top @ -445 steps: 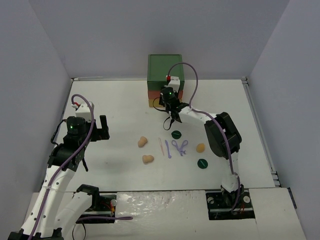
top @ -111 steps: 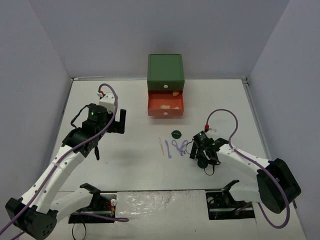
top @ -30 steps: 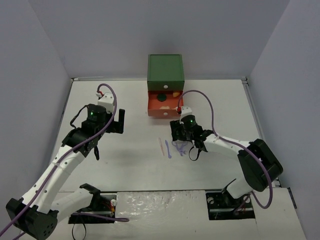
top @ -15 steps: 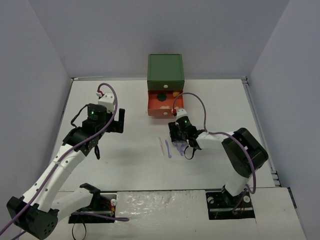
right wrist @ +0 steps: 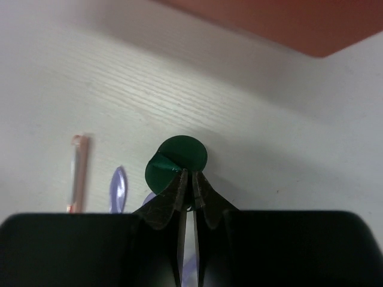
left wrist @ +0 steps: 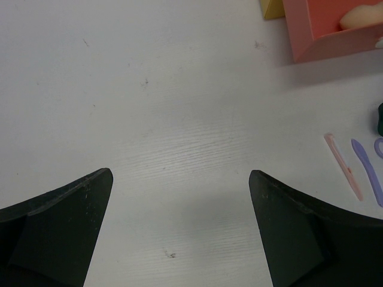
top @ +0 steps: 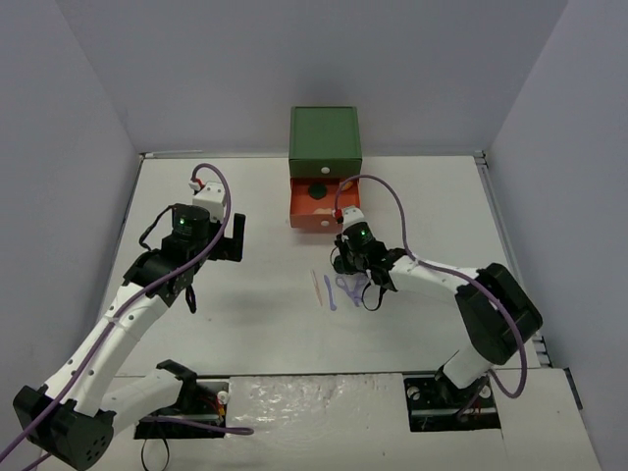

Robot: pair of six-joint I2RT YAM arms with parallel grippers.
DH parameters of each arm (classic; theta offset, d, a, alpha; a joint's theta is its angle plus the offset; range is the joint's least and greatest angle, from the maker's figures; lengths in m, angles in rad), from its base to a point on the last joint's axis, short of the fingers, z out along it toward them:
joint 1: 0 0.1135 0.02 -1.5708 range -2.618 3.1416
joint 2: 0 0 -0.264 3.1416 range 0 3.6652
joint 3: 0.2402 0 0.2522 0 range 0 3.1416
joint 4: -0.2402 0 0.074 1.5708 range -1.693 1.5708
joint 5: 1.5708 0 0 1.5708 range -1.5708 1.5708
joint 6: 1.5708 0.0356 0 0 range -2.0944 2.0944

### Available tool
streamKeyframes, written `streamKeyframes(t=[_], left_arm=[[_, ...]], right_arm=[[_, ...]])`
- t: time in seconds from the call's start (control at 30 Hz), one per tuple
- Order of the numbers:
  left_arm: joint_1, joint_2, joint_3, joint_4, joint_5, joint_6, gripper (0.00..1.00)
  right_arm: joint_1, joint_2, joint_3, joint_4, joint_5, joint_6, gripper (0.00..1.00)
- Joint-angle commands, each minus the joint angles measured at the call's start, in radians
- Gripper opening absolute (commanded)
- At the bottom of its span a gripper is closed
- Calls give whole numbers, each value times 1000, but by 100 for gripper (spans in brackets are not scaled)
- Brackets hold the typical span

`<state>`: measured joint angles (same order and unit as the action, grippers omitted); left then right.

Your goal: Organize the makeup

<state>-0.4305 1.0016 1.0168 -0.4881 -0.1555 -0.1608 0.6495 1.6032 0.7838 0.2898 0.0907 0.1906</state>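
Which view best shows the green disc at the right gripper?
Right wrist: the dark green disc sits mid-frame, edge pinched by the right gripper. Top external hides it under that gripper; left wrist shows maybe a sliver.

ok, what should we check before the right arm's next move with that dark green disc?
1. Right gripper shut on the dark green round disc: ok.
2. Grip security: only the disc's near edge is pinched, so cannot tell.
3. Orange plastic drawer open: ok.
4. Room in the drawer: second dark green disc and tan egg-shaped sponge lie inside, bare floor shows: ok.
5. Thin lilac tool and pale orange stick clear of the grip: cannot tell, a lilac piece is partly hidden.
6. Left gripper open over the white table, off the drawer route: ok.
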Motion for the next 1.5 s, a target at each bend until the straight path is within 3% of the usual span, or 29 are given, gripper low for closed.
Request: streamKeyframes(t=[0.0,0.23,0.37,0.43,0.5,0.6,0.73,0.93,1.17,1.27,1.47], left_arm=[[6,2,25,48,-8,-6,97],[6,6,25,47,-11,-6,97],[6,8,25,45,-15,-5,97],[6,8,24,45,-16,-4,97],[6,8,23,43,-18,-5,97],[6,6,25,43,-21,-3,97],[6,2,25,43,-19,-3,97],[6,1,28,42,-13,-5,97],[6,2,29,42,-7,-6,97],[6,1,29,42,-10,-5,97],[7,-6,27,39,-30,-4,97]], right_arm=[[26,-165,189,-100,10,-55,5],[10,-111,464,-156,-5,-130,5],[-27,21,609,-159,-26,-162,10],[-39,81,662,-159,-36,-171,19],[-43,148,724,-162,-31,-179,39],[-45,186,758,-165,-24,-179,56],[-45,150,728,-161,-6,-155,66],[-24,-4,497,-89,44,-85,67],[32,-140,253,24,83,56,61],[39,-131,175,72,79,100,52],[49,-45,158,147,92,135,46]])
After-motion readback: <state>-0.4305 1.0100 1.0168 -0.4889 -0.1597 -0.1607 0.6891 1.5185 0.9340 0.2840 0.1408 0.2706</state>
